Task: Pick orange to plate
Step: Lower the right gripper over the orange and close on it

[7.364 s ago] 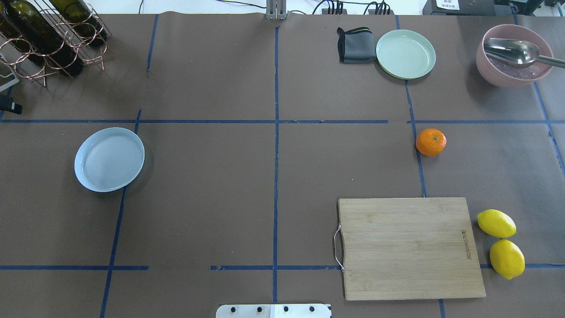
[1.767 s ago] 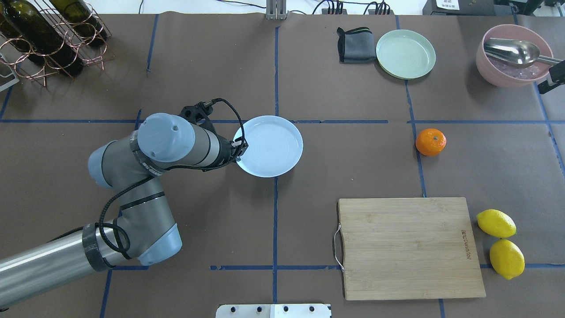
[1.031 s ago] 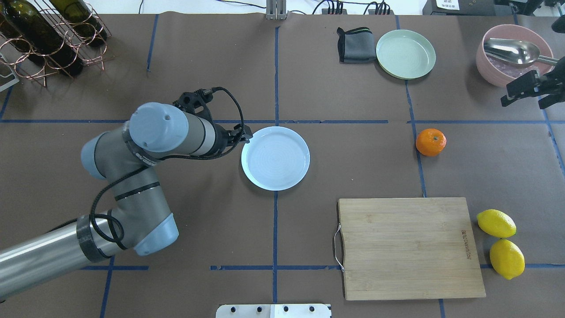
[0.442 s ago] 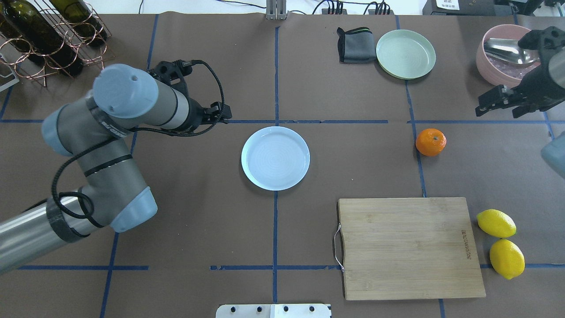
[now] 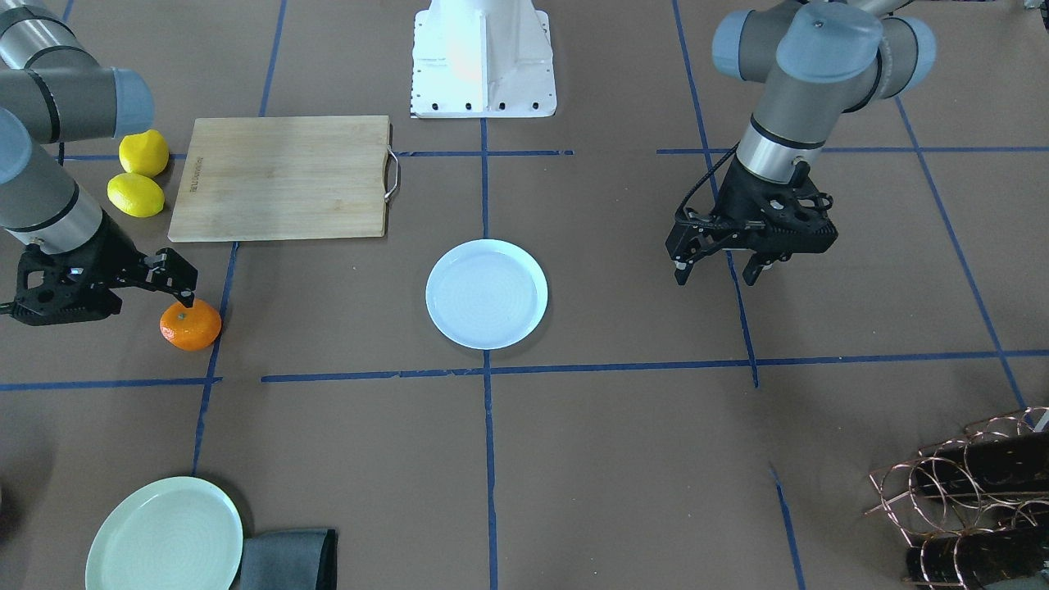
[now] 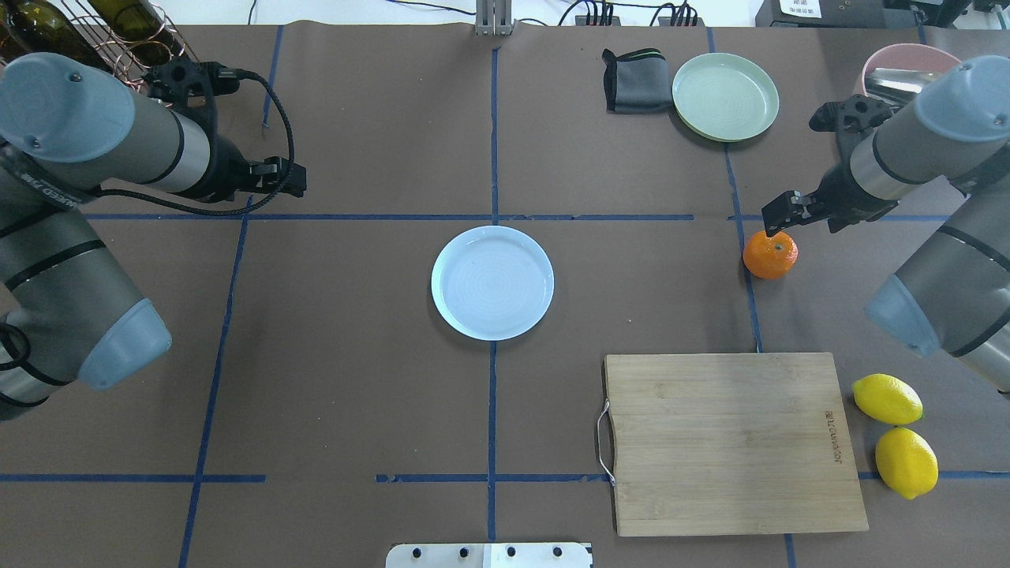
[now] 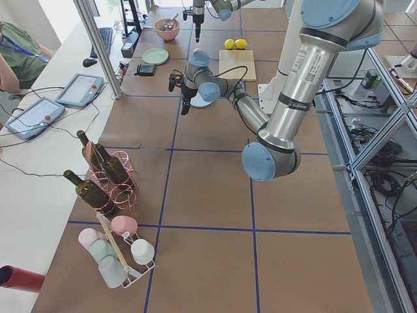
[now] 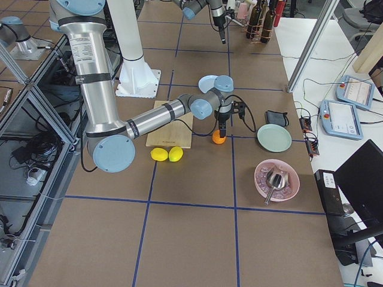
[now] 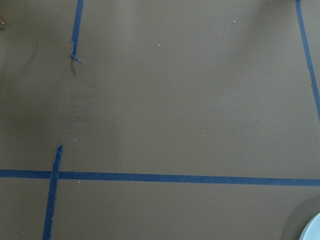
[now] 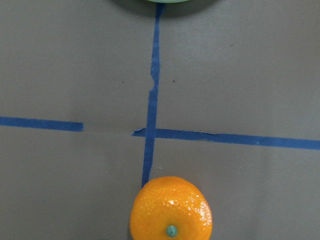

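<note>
The orange rests on the brown table at the right, on a blue tape line. My right gripper hovers open just above it and slightly to its far right side, one fingertip over the fruit's top. Nothing is held in it. The pale bluish-white plate lies empty at the table's centre. My left gripper is open and empty, well off to the plate's left and clear of it. Only the plate's edge shows in the left wrist view.
A wooden cutting board lies near the front right, with two lemons beside it. At the back right are a pale green plate, a grey cloth and a pink bowl. A bottle rack stands at the back left.
My left arm carried the plate from the left to the centre, let it go and withdrew to the far left. My right arm came in from the right, over the orange.
</note>
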### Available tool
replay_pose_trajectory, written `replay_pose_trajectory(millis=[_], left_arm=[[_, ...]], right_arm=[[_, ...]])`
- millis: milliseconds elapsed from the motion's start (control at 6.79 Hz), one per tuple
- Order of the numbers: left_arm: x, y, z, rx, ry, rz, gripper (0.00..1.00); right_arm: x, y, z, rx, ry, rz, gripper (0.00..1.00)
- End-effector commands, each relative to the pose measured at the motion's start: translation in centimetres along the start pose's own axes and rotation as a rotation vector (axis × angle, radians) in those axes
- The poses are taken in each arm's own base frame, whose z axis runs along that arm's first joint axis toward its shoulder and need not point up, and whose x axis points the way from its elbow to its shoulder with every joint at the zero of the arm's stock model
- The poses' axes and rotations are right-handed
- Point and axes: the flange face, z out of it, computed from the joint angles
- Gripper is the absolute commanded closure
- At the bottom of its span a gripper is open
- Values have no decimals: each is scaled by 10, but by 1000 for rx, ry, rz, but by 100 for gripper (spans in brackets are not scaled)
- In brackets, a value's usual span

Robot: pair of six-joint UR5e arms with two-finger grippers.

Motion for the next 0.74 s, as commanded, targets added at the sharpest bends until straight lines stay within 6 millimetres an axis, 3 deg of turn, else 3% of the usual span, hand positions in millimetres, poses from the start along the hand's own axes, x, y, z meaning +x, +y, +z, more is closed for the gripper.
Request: replay_pose_trajectory(millis=[0,589], left_arm=[[-11,-3,-2,0,-9,-2,0],[-12,-2,-1,-1,-12,-3,0]], right_arm=[[-17,5,17,-10,16,-30,0],[-11,3,47,-44,56,-23,0]])
